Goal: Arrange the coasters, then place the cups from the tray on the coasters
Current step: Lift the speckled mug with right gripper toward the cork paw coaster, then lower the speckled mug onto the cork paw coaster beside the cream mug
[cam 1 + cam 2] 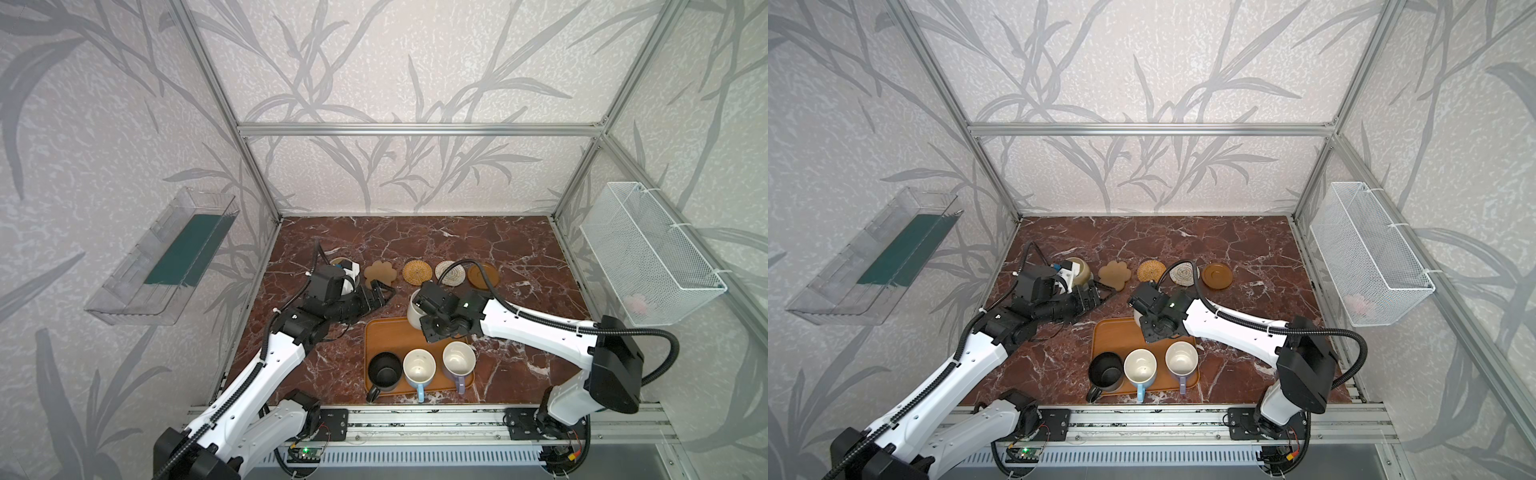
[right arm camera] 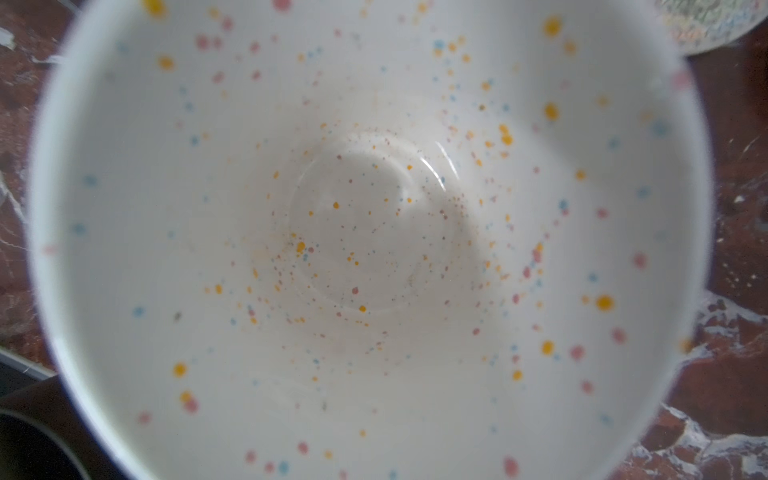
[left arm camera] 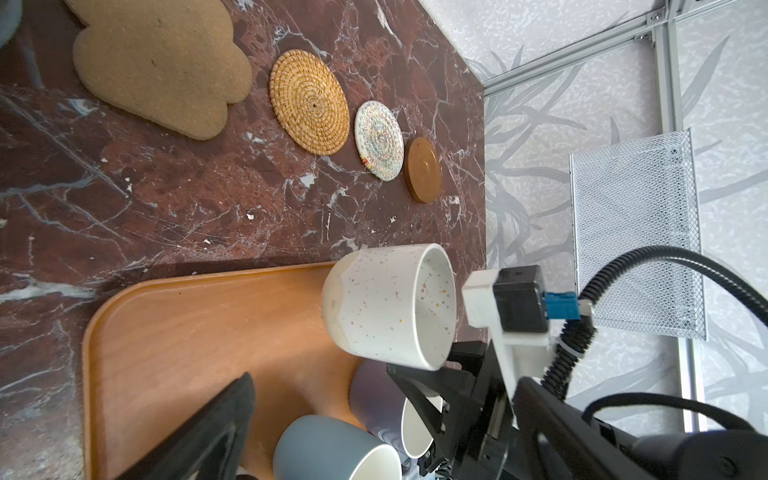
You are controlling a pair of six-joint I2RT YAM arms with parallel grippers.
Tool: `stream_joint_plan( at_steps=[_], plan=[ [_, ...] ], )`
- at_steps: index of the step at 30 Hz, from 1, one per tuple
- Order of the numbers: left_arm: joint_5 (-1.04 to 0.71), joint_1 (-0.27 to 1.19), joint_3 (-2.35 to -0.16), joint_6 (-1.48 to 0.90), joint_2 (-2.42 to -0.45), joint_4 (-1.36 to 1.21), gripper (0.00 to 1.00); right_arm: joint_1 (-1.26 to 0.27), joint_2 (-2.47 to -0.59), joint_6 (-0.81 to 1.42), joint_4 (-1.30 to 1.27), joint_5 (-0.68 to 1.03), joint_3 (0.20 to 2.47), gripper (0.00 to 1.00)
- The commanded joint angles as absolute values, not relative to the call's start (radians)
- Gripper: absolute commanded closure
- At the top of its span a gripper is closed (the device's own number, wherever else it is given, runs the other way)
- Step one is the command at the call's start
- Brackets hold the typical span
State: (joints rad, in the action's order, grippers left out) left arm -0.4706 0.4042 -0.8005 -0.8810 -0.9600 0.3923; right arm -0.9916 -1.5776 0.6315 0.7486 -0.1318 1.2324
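Cup placing is in hand: right gripper [image 1: 422,318], pinched on the speckled cup [image 3: 386,303], holds it over the far edge of the tray [image 1: 386,336]; left gripper [image 1: 380,295] gapes. Next likely calls for lowering it level onto the paw coaster [image 1: 380,272].

Soft even light, faint shadows. Right wrist view blurry on speckled white ceramic cup [image 2: 374,232]; top views' edges bowed.

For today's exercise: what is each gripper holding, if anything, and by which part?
Right gripper: the speckled white cup, held by its handle. Left gripper: nothing, jaws open.
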Motion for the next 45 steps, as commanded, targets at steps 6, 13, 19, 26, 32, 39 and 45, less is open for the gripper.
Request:
stream_joint_plan(
  at_steps=[6,13,19,26,32,39,45],
  plan=[
    [-0.427,0.367,-0.893,-0.857,-0.996,0.428,0.01,-0.989,-1.575,0.575,0.761,-0.201,1.420,1.00],
    [-0.379,0.258,-0.953,-0.750,-0.999,0.561,0.01,-0.987,-1.650,0.572,0.808,-0.247,1.521,1.00],
    [-0.433,0.190,-1.017,-0.662,-1.052,0.631,0.02,-0.988,-1.744,0.584,0.862,-0.298,1.648,1.00],
    [-0.443,0.107,-1.032,-0.631,-1.077,0.646,0.02,-0.988,-1.887,0.597,0.920,-0.362,1.837,1.00],
    [-0.429,0.057,-1.030,-0.629,-1.098,0.636,0.02,-0.987,-2.054,0.629,1.034,-0.406,2.066,1.00],
    [-0.462,0.017,-1.012,-0.618,-1.126,0.616,0.02,-0.986,-2.255,0.688,1.157,-0.388,2.340,1.00],
    [-0.458,0.001,-1.006,-0.621,-1.155,0.595,0.02,-0.980,-2.438,0.699,1.260,-0.382,2.610,1.00]
  ],
)
